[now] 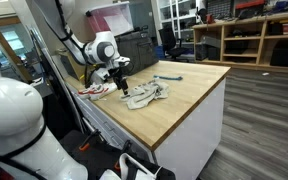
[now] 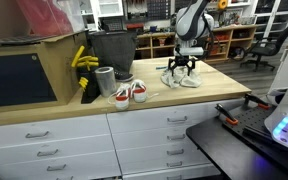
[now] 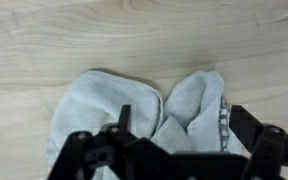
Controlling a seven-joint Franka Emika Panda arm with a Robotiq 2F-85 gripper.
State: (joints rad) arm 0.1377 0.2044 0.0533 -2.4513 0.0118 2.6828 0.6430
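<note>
A crumpled light grey cloth (image 3: 144, 110) lies on the wooden countertop (image 3: 84, 40). It also shows in both exterior views (image 1: 146, 96) (image 2: 181, 78). My gripper (image 3: 179, 125) hangs just above the cloth with its fingers spread on either side of a raised fold. The fingers are open and hold nothing. In an exterior view the gripper (image 1: 123, 87) sits at the cloth's near-left end. In an exterior view the gripper (image 2: 183, 66) points straight down over the cloth.
A pair of white and red sneakers (image 2: 129, 94) lies on the counter near a grey cup (image 2: 105, 81) and a dark bin (image 2: 111, 50). A small blue tool (image 1: 168, 78) lies beyond the cloth. The counter edge (image 1: 184, 125) drops off to the floor.
</note>
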